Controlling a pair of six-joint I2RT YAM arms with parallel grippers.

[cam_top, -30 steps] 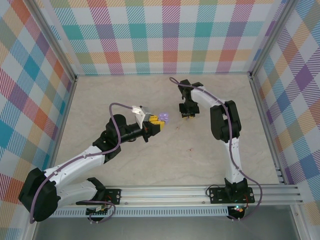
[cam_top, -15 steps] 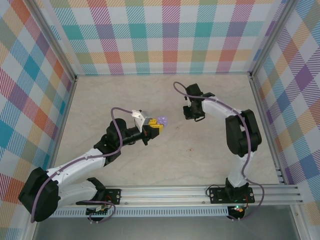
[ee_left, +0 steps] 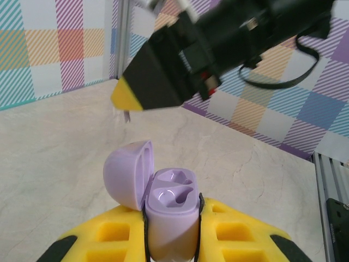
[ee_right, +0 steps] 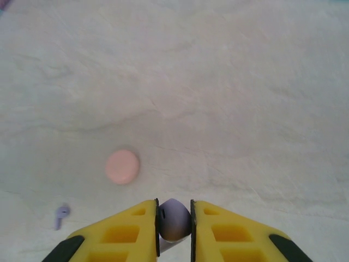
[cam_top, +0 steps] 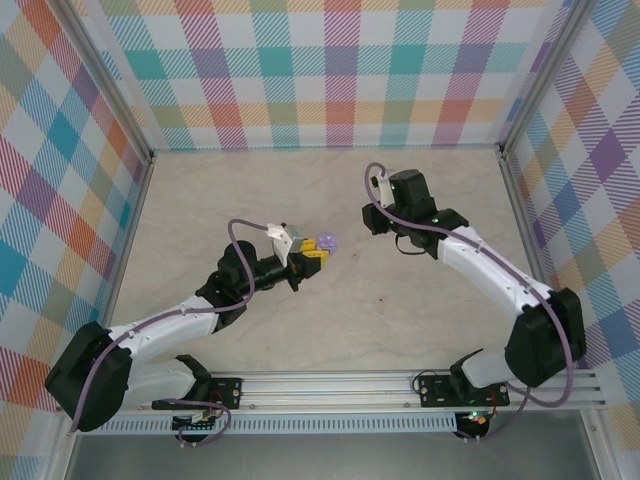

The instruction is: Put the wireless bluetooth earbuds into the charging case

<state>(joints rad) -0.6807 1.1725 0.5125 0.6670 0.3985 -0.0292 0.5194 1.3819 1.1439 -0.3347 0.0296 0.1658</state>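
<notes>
Left gripper (ee_left: 172, 218): clenched on the charging case (ee_left: 170, 203), which stood upright between the yellow pads.
Lid (ee_left: 128, 172): swung open toward nine o'clock, with both moulded wells exposed.
Right gripper (ee_right: 174, 218): pinched the first earbud (ee_right: 174, 217), its rounded purple head between the pads.
Second earbud (ee_right: 61, 214): lay on the table (ee_right: 245, 109) at nine o'clock from the right gripper, well apart.
Pink disc (ee_right: 122, 166): lay flat at one o'clock from the second earbud.
Top view: the right gripper sat at three o'clock from the charging case, apart.
</notes>
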